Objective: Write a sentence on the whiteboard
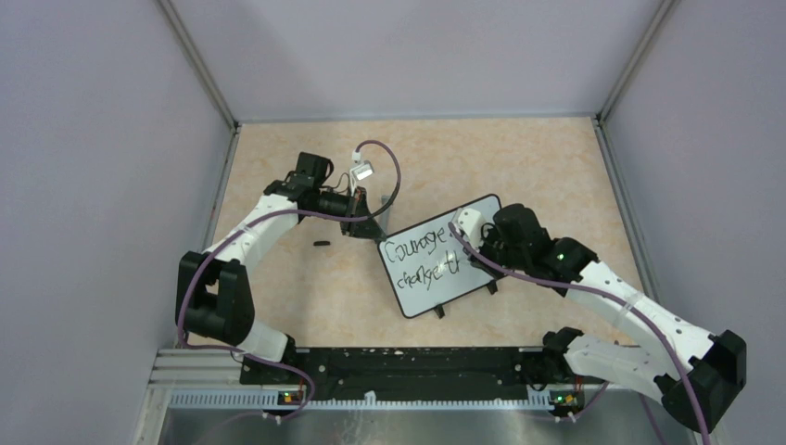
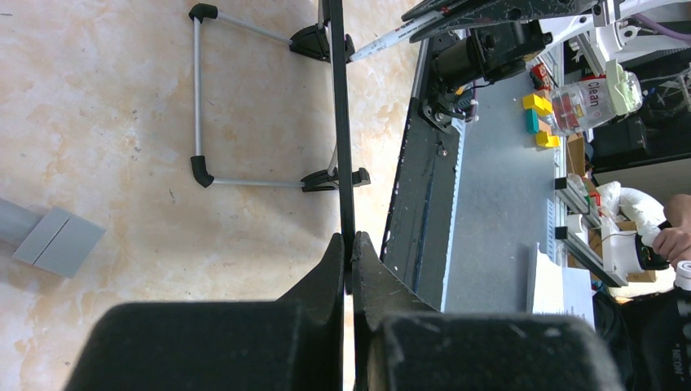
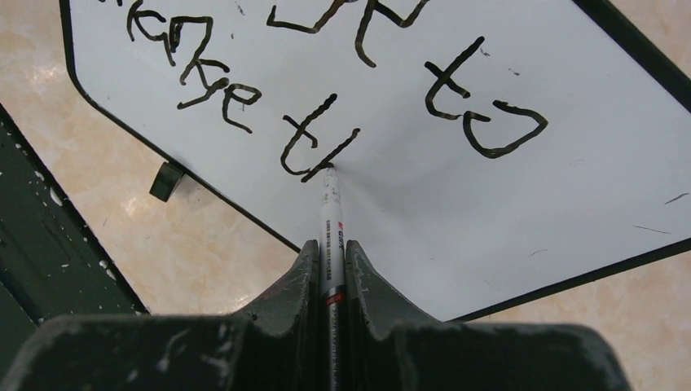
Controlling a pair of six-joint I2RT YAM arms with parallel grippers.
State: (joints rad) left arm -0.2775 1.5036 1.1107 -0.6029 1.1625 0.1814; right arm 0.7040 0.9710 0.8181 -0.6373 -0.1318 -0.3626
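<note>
The whiteboard (image 1: 436,295) stands tilted mid-table; in the left wrist view it shows edge-on as a thin black rim (image 2: 341,122). My left gripper (image 1: 357,222) (image 2: 352,244) is shut on its upper left edge. My right gripper (image 1: 473,236) (image 3: 330,248) is shut on a white marker (image 3: 330,212), whose tip touches the board at the end of the second line. The sentence (image 3: 481,114) (image 1: 417,252) reads "Courage to" above "change th", in black strokes. The marker (image 2: 391,37) also shows beyond the rim.
A small black cap (image 1: 321,244) lies on the table left of the board. The board's grey wire stand (image 2: 196,90) with black feet rests behind it. A black rail (image 1: 399,366) runs along the near edge. Grey walls close in both sides.
</note>
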